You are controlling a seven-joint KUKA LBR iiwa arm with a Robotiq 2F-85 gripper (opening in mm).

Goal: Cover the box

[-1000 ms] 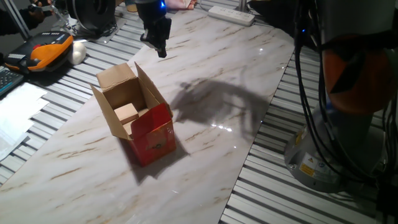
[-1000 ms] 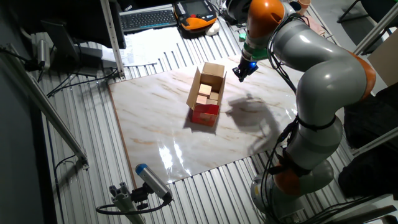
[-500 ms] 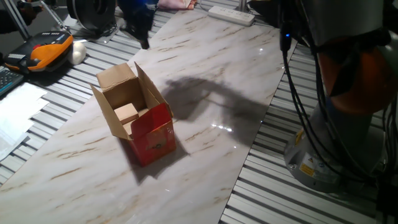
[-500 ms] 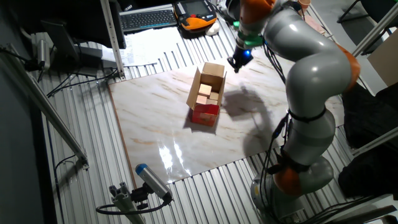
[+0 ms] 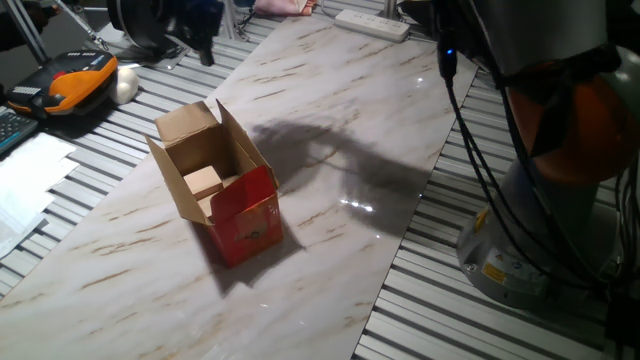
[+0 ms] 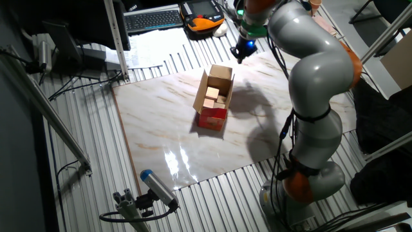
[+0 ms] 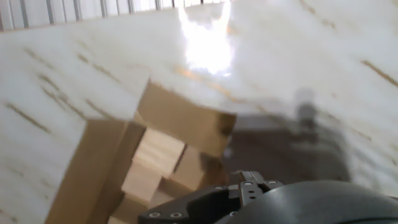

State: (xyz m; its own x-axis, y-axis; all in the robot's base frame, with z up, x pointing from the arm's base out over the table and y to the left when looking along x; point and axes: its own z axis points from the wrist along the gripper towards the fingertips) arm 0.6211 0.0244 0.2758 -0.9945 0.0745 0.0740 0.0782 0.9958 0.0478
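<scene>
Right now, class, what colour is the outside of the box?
Red, with brown flaps; one fixed view shows the box best.

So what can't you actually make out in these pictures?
- Claw: open or shut, too small in the other fixed view, a dark blur in one fixed view, fingers out of the hand view.
- Box: the red side's print is too small.
- Box contents: blurred in the hand view.

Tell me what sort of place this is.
Most likely a robotics lab or workshop. A marble-patterned tabletop sits on slatted metal framing, with a keyboard and an orange handheld controller beside it, and cables run down the robot arm.
</scene>
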